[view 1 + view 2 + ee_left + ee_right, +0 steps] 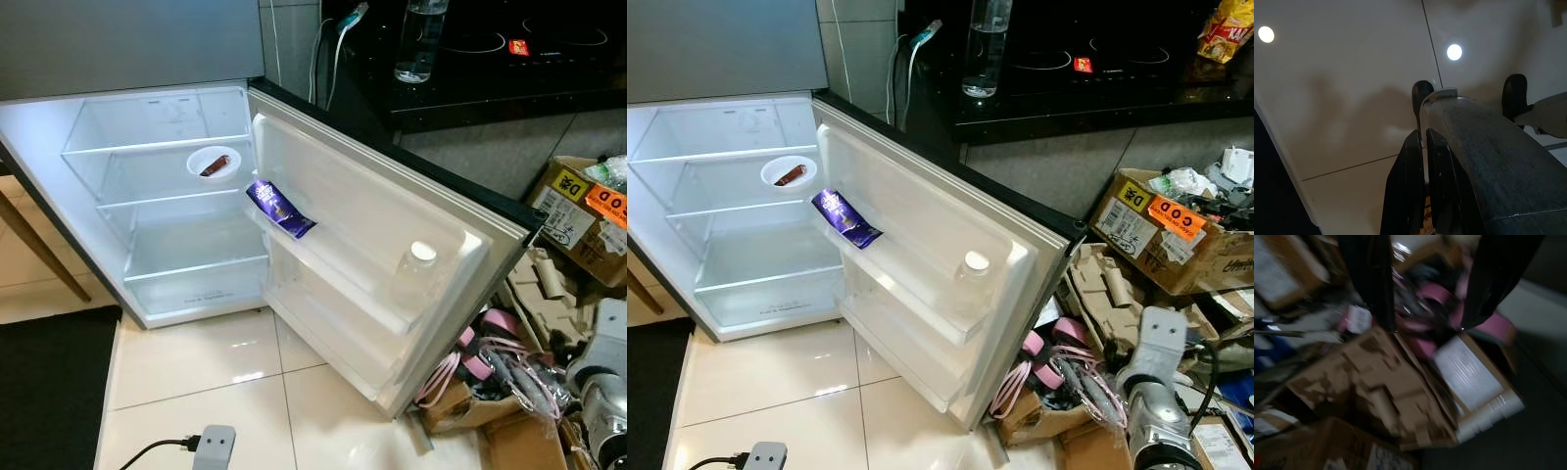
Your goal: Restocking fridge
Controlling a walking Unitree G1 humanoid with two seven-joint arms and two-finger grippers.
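Glossy cream floor tiles (216, 362), and on them a small fridge (127, 59) with its door (392, 255) swung wide, lit inside. Three clear shelves in the cabinet; on the middle one, a single white bowl (214, 164) with something dark and reddish in it. In the upper door rack, one purple snack packet (279, 210) lying tilted, and further along the same rack one clear bottle with a white cap (419, 262) standing upright. Lower door rack bare, likewise the top and bottom shelves. Judged from that, restocking barely begun: three items in, most of the space unfilled. Behind the door, a black counter with one tall clear glass vessel (419, 39). To the right of the door, a heap of cardboard boxes (1161, 230), pink straps (1058, 357) and loose clutter, likely the source of further stock. Right gripper (1425, 293) low over that heap, two black fingers spread apart with nothing between them, picture blurred. Left gripper (1422, 147) hanging over bare tile, fingers pressed together, empty. The left arm's grey camera mount (214, 446) with a black cord above the floor near the front.
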